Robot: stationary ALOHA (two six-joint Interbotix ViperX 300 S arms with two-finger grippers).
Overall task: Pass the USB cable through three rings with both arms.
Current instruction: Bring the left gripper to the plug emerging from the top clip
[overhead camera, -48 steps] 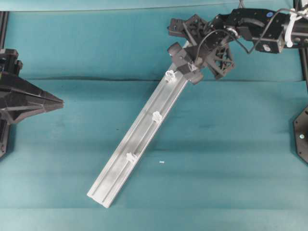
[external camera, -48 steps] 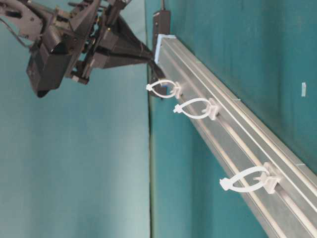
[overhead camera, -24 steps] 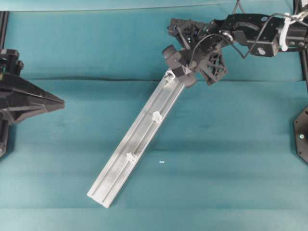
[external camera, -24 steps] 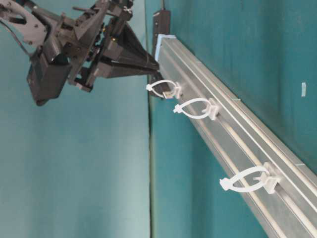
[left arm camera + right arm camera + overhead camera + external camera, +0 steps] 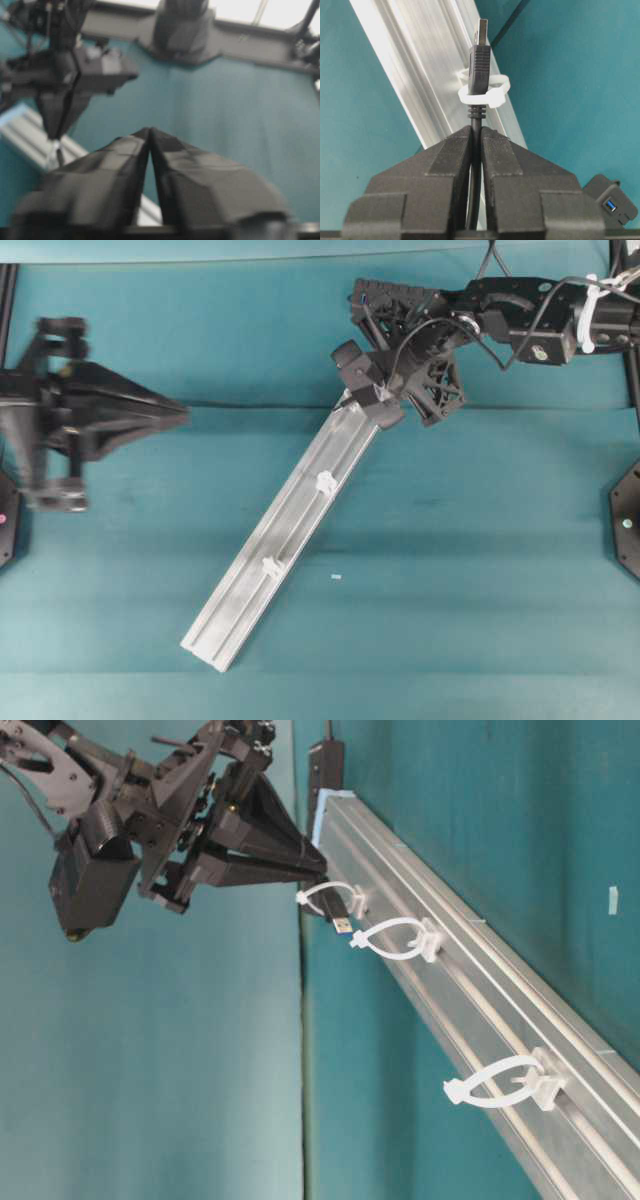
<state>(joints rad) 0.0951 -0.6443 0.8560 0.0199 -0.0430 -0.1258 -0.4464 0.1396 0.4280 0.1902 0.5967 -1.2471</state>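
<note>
In the right wrist view, the right gripper (image 5: 476, 131) filled the bottom of the frame, its two black fingers (image 5: 445, 160) pinching the cord of the USB cable (image 5: 479, 65) just behind the plug. The plug pointed toward twelve o'clock and stood inside the first ring (image 5: 484, 94), its metal tip already past the white loop. Beneath it the silver rail (image 5: 415, 65) ran from about eleven o'clock down toward five o'clock. A black hub (image 5: 612, 202) with a blue socket lay at the four o'clock corner.

From table level the same grip showed from the side: the right gripper (image 5: 318, 870) sat at the rail's far end, and the plug's tip poked out of the first ring (image 5: 330, 898) toward the second ring (image 5: 395, 938). The third ring (image 5: 500, 1085) stood well apart, nearer the camera (at roughly five o'clock).

Overhead, the rail (image 5: 262, 580) lay slantwise on the teal table cloth (image 5: 480, 570), with the right gripper (image 5: 362, 392) at its one o'clock end. The left gripper (image 5: 180, 412) hung at nine o'clock, well apart from the rail and blurred. In its own wrist view the left gripper (image 5: 150, 131) had its tips pressed together, though the picture was too soft to tell for certain.
</note>
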